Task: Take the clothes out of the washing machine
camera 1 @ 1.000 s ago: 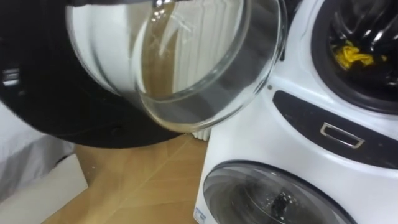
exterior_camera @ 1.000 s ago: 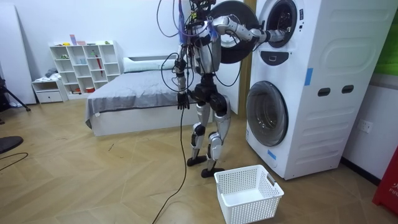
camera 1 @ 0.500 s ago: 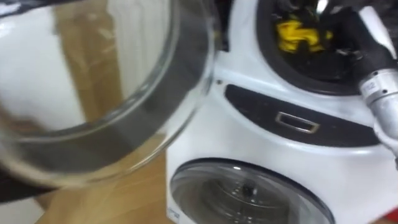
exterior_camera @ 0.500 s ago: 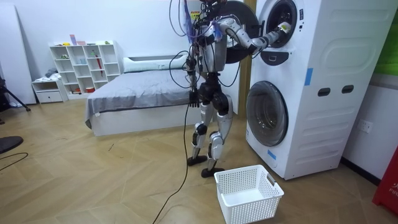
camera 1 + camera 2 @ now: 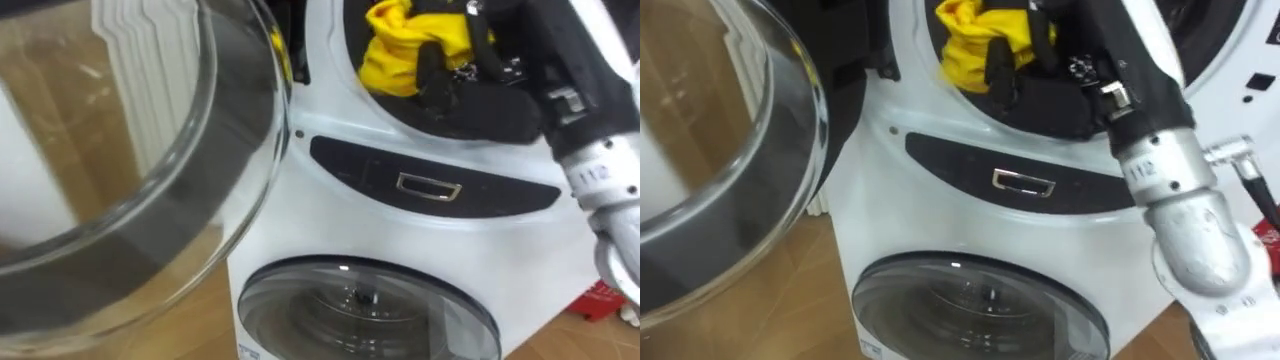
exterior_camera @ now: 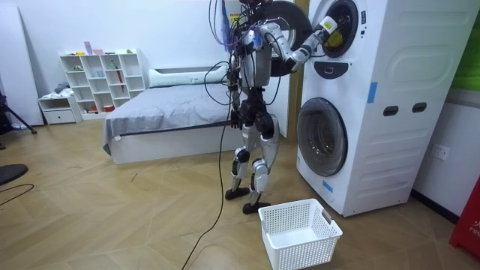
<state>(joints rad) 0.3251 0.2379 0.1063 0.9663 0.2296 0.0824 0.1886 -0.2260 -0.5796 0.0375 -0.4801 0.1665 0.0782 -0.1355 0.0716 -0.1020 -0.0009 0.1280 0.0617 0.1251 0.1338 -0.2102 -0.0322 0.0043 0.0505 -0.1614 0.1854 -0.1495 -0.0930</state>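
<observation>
Left eye view: right hand [image 5: 470, 100], dark fingers curled on the crumpled yellow cloth [image 5: 400, 45] at the upper drum's mouth; half a second ago the cloth lay deeper inside. Domed glass door [image 5: 150, 170] stands open. Right eye view: same grasp; round lower door [image 5: 980, 310] closed. Room view: robot before the white washing machine [image 6: 390, 112], left hand [image 6: 234, 116] at its hip; latticed basket [image 6: 300, 232] on the floor.

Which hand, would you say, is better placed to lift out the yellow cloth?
Right hand: it is inside the upper drum, on the yellow cloth; the left hand hangs by the hip.
</observation>
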